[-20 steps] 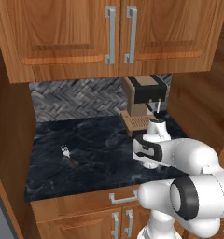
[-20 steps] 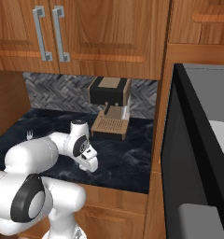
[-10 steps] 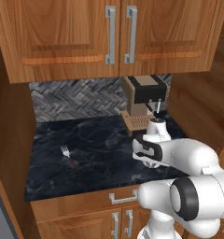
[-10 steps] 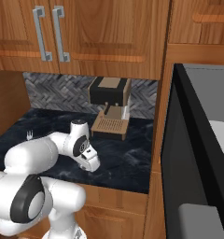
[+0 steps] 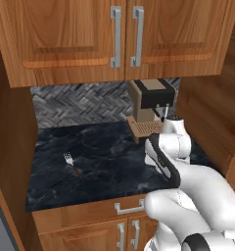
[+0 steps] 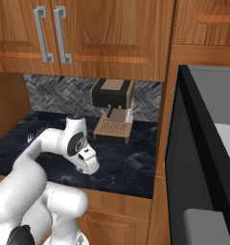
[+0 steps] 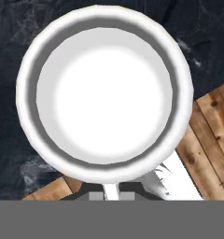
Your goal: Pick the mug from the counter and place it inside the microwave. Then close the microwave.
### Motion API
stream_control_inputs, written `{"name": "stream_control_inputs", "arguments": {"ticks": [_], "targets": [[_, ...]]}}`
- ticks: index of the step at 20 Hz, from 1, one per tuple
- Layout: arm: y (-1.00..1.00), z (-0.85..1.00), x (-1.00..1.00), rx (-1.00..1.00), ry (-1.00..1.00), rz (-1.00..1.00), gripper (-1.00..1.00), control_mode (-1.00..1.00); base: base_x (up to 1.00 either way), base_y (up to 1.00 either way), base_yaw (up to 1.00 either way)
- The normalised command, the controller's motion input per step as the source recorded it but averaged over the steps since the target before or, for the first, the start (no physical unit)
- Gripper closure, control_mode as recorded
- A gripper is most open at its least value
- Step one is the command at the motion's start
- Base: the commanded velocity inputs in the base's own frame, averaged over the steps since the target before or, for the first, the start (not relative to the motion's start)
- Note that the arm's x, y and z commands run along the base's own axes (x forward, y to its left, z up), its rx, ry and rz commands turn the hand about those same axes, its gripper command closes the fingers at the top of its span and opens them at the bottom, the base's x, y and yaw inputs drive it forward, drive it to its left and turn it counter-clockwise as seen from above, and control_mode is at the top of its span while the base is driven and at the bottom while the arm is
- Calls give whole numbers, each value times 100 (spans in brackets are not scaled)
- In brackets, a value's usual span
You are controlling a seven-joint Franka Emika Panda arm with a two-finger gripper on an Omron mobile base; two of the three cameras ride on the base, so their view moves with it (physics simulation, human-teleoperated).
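White and round, the mug (image 7: 104,95) is seen from straight above in the hand view, its open mouth just ahead of the fingers and centred over them. A thin white strip (perhaps the mug's handle, perhaps part of the hand) runs down from its rim to the point between the fingertips. Black veined counter (image 7: 11,28) lies around and behind the mug, and wood grain shows beside and below it, so the mug is judged to stand near the counter's front edge. Whether it rests on the slab or hangs above it cannot be told.

The gripper (image 7: 111,195) is barely visible at the bottom of the hand view, so whether its fingers are spread, closed or clamped on the rim cannot be told. In the base views the hand is folded down over the counter in front of the coffee machine (image 5: 150,110), and the mug is hidden beneath it.

Several risks are judged from here. If only the thin rim is pinched, the mug may tilt or slip when lifted. A sideways nudge from the fingers could push it off the near edge. The coffee machine stands just beyond the hand and could be struck on a careless lift. The microwave (image 6: 203,158) lies well off to the side, and its open door could be clipped on the way across.
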Motion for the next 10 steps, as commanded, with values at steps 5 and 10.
{"name": "stream_control_inputs", "arguments": {"ticks": [5, 10], "targets": [[1, 95, -99, 0, -16, 8, 100, -100, 0, 0, 0], [3, 100, -94, 0, -16, 9, 100, -100, 0, 0, 0]]}}
